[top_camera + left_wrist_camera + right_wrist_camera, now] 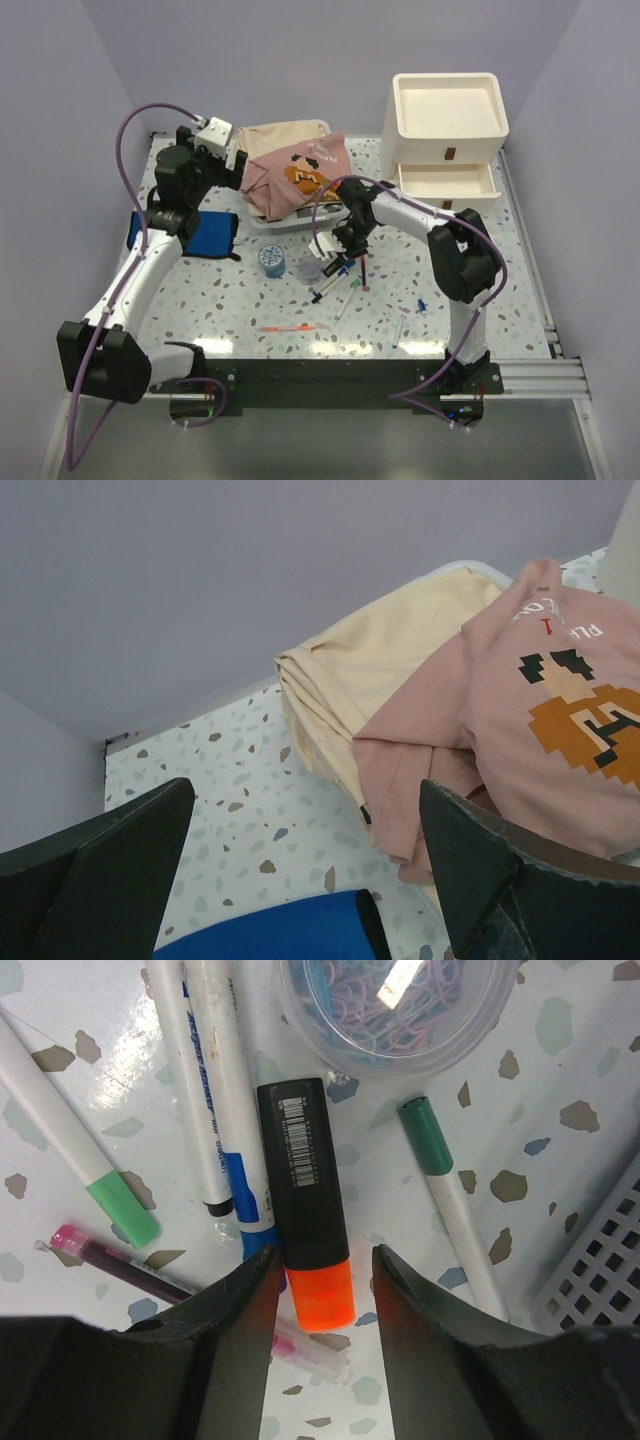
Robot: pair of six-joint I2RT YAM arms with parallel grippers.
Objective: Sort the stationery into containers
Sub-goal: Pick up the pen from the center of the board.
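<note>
Highlighter (305,1190), black barrel with orange end, lies flat on the speckled table (500,300) among the loose stationery, well apart from the drawer unit (447,110) at the far right corner, whose lower drawer (445,180) stands pulled out. Right gripper (325,1252) is placed over the orange end with one finger on each side. The jaws are partly spread and not pinching: a sliver of table shows between the orange end and the right-hand finger, while the other finger looks to be at or against the barrel. Left gripper (305,790) hangs fully spread and empty over the far left of the table, beside the pink and beige clothes (480,710). Neighbouring items sit close. A blue-labelled marker (225,1110) lies alongside, touching or nearly so. A clear cup (400,1010) of paper clips sits just beyond the barrel's far end, and a green-capped pen (455,1200) lies to the other side. Assessment: the highlighter is light, rigid and smooth plastic with flat broad faces, so it should tolerate a firm squeeze. The hold is best taken across the narrow width. The present position near the end may let the barrel swing down on lifting, so a grip nearer mid-barrel would carry it steadier. Risk: the closing finger may drag the adjacent marker.
</note>
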